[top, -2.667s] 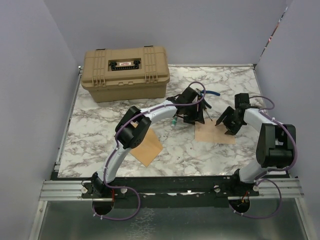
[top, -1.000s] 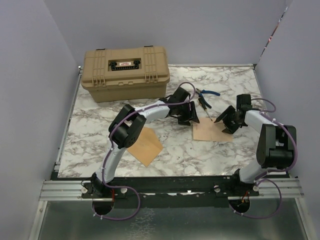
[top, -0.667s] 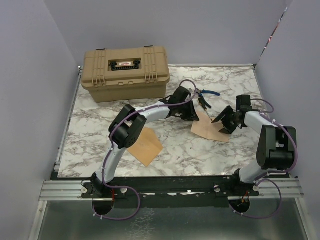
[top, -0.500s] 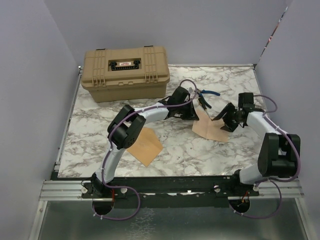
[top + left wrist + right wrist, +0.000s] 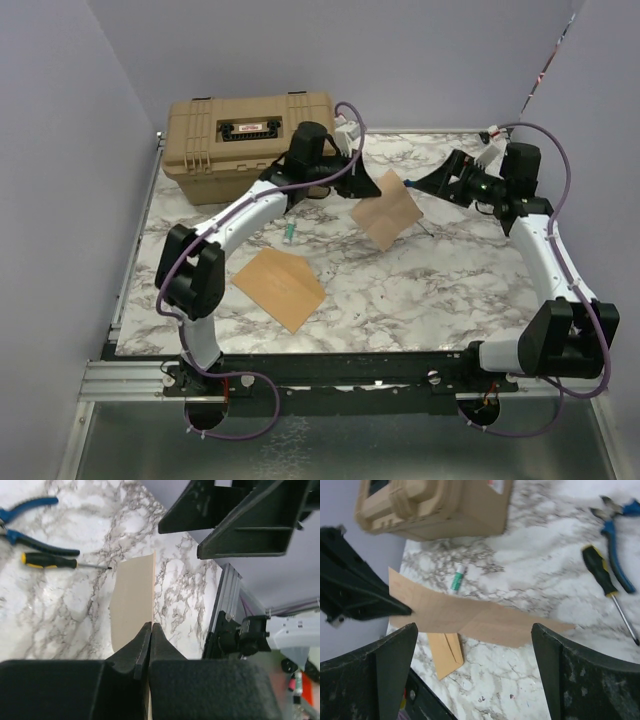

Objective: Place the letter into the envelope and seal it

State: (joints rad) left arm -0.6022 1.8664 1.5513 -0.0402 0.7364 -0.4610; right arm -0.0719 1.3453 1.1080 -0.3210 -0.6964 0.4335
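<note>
The letter (image 5: 385, 210), a pale peach sheet, hangs in the air above the middle of the table. My left gripper (image 5: 351, 184) is shut on its left edge. In the left wrist view the jaws (image 5: 150, 626) pinch the letter (image 5: 132, 597) edge-on. My right gripper (image 5: 424, 181) stands open to the letter's right, apart from it. From the right wrist the letter (image 5: 470, 615) stretches in front of the wide gripper (image 5: 474, 630), with nothing between its fingers. The orange-brown envelope (image 5: 280, 288) lies flat on the table near the front left, and the envelope (image 5: 445, 650) shows below the letter.
A tan case (image 5: 250, 145) stands at the back left. A green-capped glue stick (image 5: 288, 233) lies in front of it. Blue pliers (image 5: 615, 545) and a yellow-black screwdriver (image 5: 600, 575) lie on the marble table (image 5: 400, 290) under my right arm. Walls close in on both sides.
My left gripper has shut on the letter and lifted it off the table, up and toward the back left. My right gripper has opened wide, let go and risen away to the back left.
</note>
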